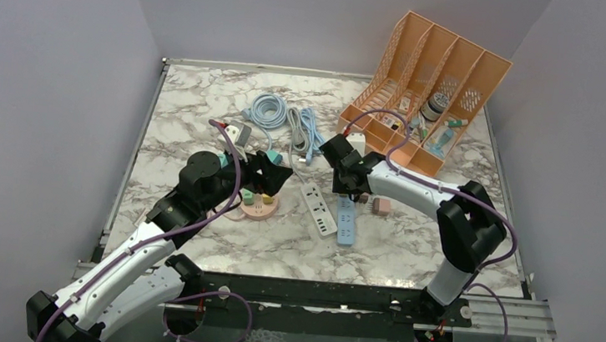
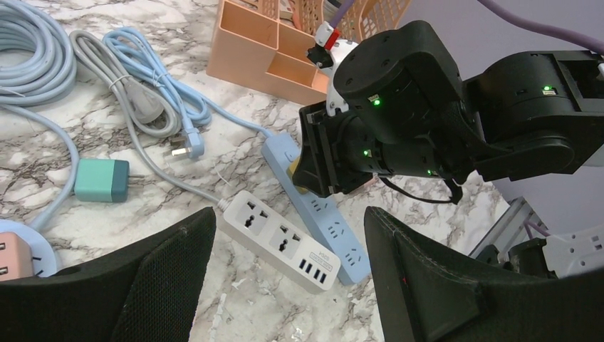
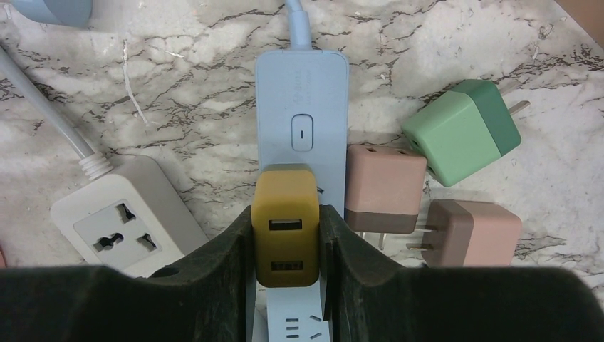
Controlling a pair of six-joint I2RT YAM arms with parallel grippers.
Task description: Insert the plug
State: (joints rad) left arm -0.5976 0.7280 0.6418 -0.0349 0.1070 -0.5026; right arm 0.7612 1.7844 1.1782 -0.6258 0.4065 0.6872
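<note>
Over the blue power strip (image 3: 301, 85) sat the right gripper (image 3: 286, 239), pinched narrow on a yellow plug (image 3: 285, 206) and holding it by its sides, USB face turned up to the wrist camera! The plug stood on the strip's midline, just on the gripper's side of the switch. The strip's long axis ran straight away from the gripper, so the two lined up nicely. Its prongs were hidden underneath, and whether they had found the slots could not be told. By my reckoning the move ahead was straight down, a press with no sideways shift. The right arm was plainly the nearer one, with the plug already in its grasp. The left gripper (image 2: 285, 242) hung wide and empty off to the side, left of the white power strip (image 2: 263, 221) on the tabletop (image 1: 204, 120). A pink plug (image 3: 384, 187), a second pink plug (image 3: 474, 231) and a green plug (image 3: 463, 132) lay loose just beside the blue strip.
</note>
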